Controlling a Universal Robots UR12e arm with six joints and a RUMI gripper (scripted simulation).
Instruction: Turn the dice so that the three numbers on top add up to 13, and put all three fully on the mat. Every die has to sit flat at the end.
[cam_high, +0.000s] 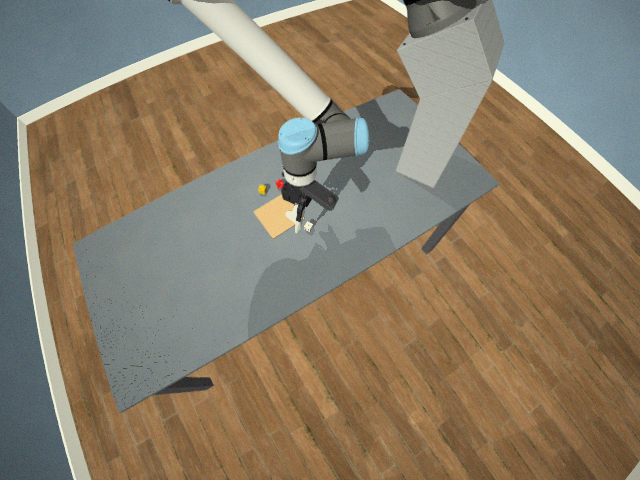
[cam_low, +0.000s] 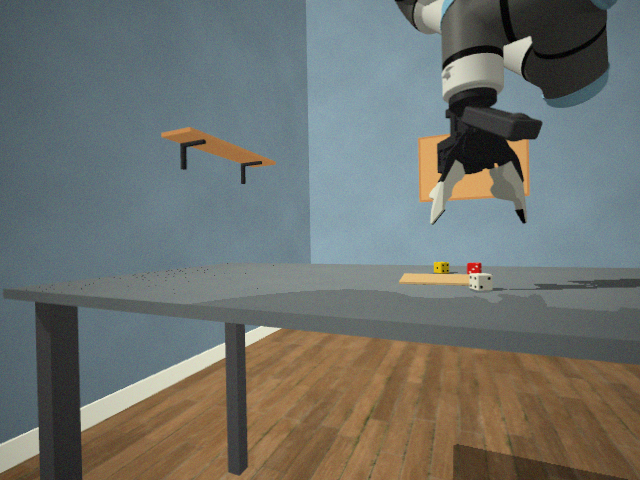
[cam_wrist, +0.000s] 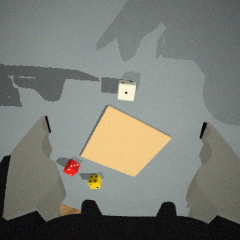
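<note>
Wrist view: 3 dice off mat (cam_wrist: 126, 141), end effector (cam_wrist: 125, 150) open above.

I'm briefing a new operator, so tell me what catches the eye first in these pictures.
First comes the tool, hanging high above the grey table with its two pale fingers spread wide and nothing between them. Below it lies the tan mat with no die on it. The white die sits off one corner, showing one pip on top, and the red die and yellow die sit close together off the opposite side.
</note>
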